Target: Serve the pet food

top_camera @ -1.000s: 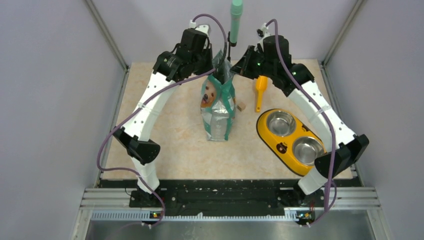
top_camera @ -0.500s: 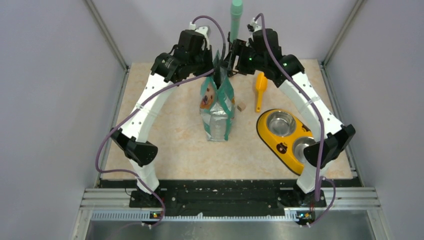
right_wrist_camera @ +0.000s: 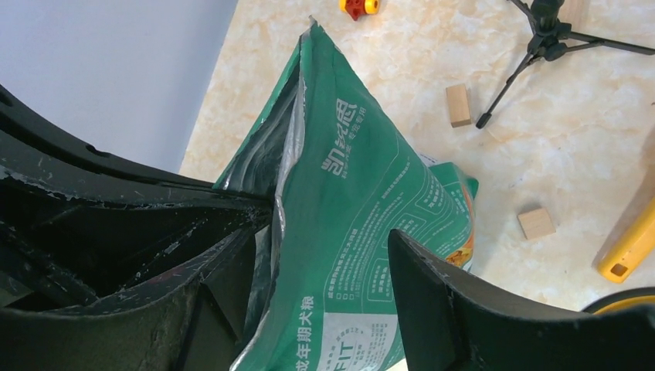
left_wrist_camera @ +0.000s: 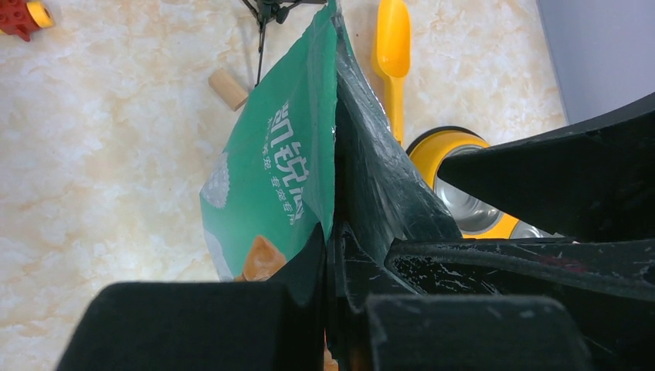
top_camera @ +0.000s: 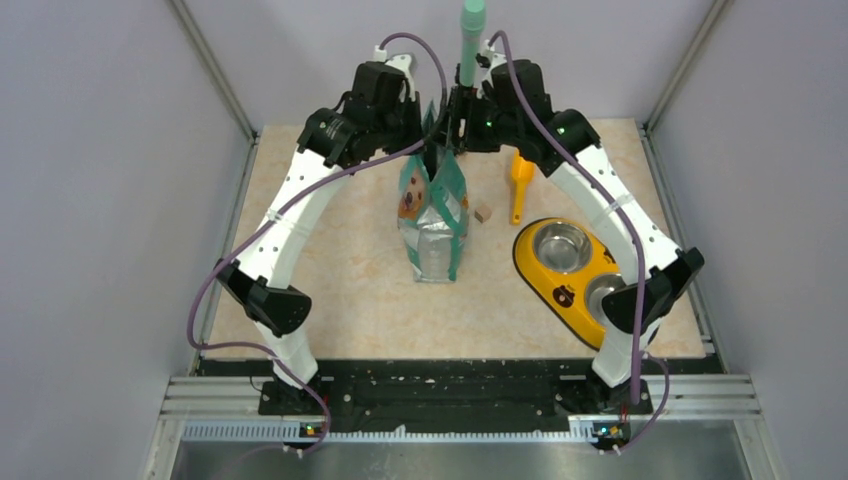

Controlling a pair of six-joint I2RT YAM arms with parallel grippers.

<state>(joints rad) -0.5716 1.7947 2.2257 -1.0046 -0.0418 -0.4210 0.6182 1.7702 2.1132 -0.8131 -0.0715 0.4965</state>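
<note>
Upright pouch (top_camera: 433,215) blocks the middle; bare table (top_camera: 350,270) lies left, feeder (top_camera: 541,271) and scoop (top_camera: 520,185) crowd right.

Your right fingers (right_wrist_camera: 432,286) have edged slightly left at the pouch (top_camera: 432,215) top. They now straddle its right wall with the gap not closed. Your left fingers (left_wrist_camera: 232,309) edged slightly left, and the pouch's dog face turned partly away.

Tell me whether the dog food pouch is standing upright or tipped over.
Upright. The pouch stands on its base on the table, its top edge pinched by the left end effector.
</note>
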